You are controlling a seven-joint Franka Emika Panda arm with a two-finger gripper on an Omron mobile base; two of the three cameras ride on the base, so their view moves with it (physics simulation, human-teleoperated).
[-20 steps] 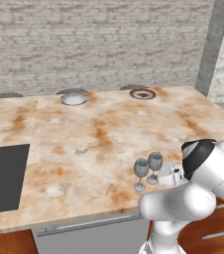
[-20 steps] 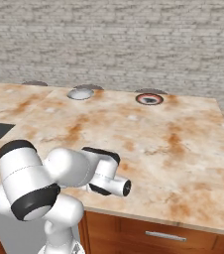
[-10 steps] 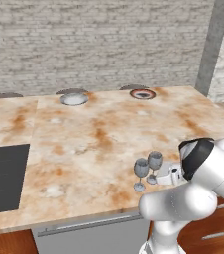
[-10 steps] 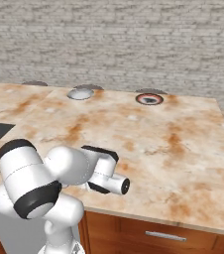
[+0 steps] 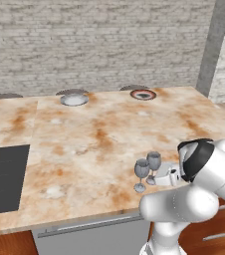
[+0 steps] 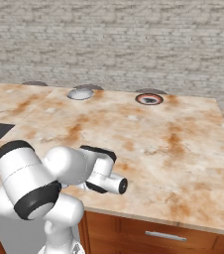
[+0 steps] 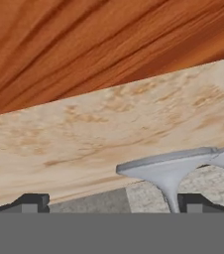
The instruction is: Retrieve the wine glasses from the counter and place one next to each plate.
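Observation:
Two clear greyish-blue wine glasses (image 5: 142, 173) (image 5: 154, 166) stand upright, side by side, near the front edge of the beige marble counter (image 5: 99, 144). My gripper (image 5: 160, 175) reaches in low from their right, level with the stems. In the hand view, which is rolled upside down, my gripper (image 7: 114, 203) is open. The nearer glass's round foot (image 7: 166, 167) and thin stem sit between the fingertips (image 7: 32, 202), close to one of them. The pale grey-white plate (image 5: 74, 98) and the red-rimmed plate (image 5: 143, 94) lie at the counter's far edge.
A black cooktop (image 5: 2, 184) is set into the counter's left part. A brick wall runs behind the counter. Wood drawer fronts (image 6: 158, 233) sit below its front edge. My arm's elbow (image 6: 29, 183) hangs in front of that edge.
The hand has eased slightly left toward the glasses. The jaws stay open and the glass nearest the gripper has shifted slightly left; the other stands where it was.

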